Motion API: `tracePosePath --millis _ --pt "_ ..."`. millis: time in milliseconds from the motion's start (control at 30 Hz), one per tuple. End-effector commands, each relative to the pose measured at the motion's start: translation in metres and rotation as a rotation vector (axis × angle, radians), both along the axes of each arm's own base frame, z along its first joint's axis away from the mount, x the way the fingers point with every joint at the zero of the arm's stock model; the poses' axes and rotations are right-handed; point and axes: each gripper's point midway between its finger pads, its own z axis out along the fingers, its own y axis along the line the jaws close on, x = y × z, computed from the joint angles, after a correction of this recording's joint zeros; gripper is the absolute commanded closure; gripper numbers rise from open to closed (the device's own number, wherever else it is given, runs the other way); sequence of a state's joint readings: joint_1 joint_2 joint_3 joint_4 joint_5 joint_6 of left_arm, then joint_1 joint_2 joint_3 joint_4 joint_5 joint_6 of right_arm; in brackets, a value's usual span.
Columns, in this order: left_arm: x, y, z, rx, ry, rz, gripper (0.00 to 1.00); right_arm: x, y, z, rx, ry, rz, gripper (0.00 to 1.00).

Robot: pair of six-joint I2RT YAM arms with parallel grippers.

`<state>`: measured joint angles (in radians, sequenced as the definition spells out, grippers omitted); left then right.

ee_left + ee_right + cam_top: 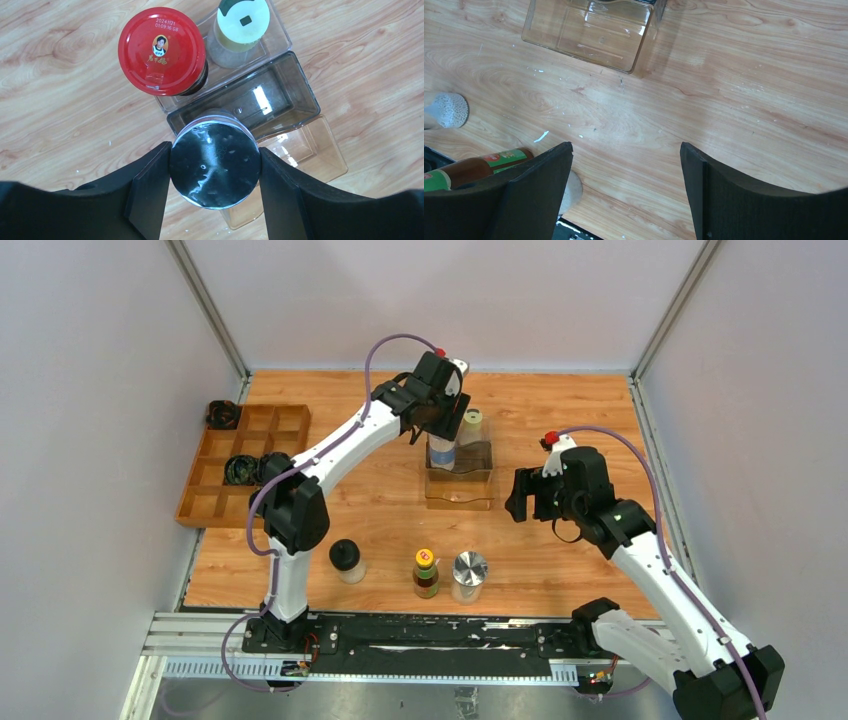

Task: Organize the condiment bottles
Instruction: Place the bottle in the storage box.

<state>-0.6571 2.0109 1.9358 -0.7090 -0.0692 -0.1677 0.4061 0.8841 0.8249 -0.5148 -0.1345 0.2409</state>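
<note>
Left hand [215, 170]: closed on the blue-labelled jar [442, 452], one finger on each side of its shiny dark lid.
Blue-labelled jar: upright, at the end of the smoked bin [280, 95]; I cannot tell whether its base rests inside.
Red-lidded dark jar [162, 50]: stands upright in the clear bin [280, 37], just beside the held jar.
Yellow-capped shaker [242, 20]: in the same clear bin, next to the red-lidded dark jar.
Second clear bin [320, 150]: lies against the other side of the smoked bin, with nothing visible in it.
Right hand [625, 147]: fingers wide apart, nothing between them, above the bare surface [734, 100] and well apart from the bins.
Black-capped jar [345, 558]: upright near the front edge of the surface, beside the left arm.
Yellow-capped brown sauce bottle [426, 572]: upright near the front edge, to the right of the black-capped jar.
Silver-lidded jar [469, 575]: just beside the sauce bottle, on its right.
Wooden compartment tray [285, 420]: at the left edge of the surface; one black coiled bundle [240, 470] is in it, another [222, 414] at its far corner.
</note>
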Motion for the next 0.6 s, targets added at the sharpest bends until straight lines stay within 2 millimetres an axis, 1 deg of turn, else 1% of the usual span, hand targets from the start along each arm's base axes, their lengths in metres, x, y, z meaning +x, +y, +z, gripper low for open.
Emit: tracePosePath --millis 0,567 --pt "0.002 -0.010 0.024 -0.062 -0.066 -0.022 0.36 -0.002 0.003 -0.004 -0.002 0.004 0.022 0.15" --pt "0.003 -0.009 -0.005 -0.023 -0.027 -0.023 0.35 -0.003 0.004 -0.008 0.002 0.012 0.024 0.15"
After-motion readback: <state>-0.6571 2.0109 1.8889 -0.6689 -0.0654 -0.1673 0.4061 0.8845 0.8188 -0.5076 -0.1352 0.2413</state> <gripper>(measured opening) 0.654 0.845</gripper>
